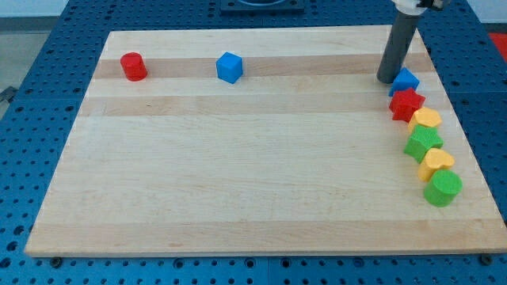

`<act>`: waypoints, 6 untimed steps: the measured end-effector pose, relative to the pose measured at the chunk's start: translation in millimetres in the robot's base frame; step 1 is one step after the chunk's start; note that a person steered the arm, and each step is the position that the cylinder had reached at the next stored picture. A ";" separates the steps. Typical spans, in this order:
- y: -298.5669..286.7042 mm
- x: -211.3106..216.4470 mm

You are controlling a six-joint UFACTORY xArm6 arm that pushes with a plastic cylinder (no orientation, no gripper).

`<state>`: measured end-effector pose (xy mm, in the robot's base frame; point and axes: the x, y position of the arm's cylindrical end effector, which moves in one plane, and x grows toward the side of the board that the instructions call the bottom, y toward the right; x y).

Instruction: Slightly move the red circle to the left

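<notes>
Surveying the single camera view: the task appears not yet begun. The red circle [133, 66] sits at roughly ten o'clock on the wooden surface [238, 174], well apart from the blue cube [229, 67] beside it. The arm carries no fingers, only a rod gripping nothing; its tip [387, 80] rests at two o'clock, touching or just beside a blue block [406, 80] heading a column of blocks. The target lies far toward nine o'clock from the tip; the whole push remains.
</notes>
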<state>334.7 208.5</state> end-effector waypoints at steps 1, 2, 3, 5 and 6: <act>0.9 2.0; 1.2 8.2; 1.2 10.3; 1.2 10.8; -3.6 8.9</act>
<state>343.6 204.9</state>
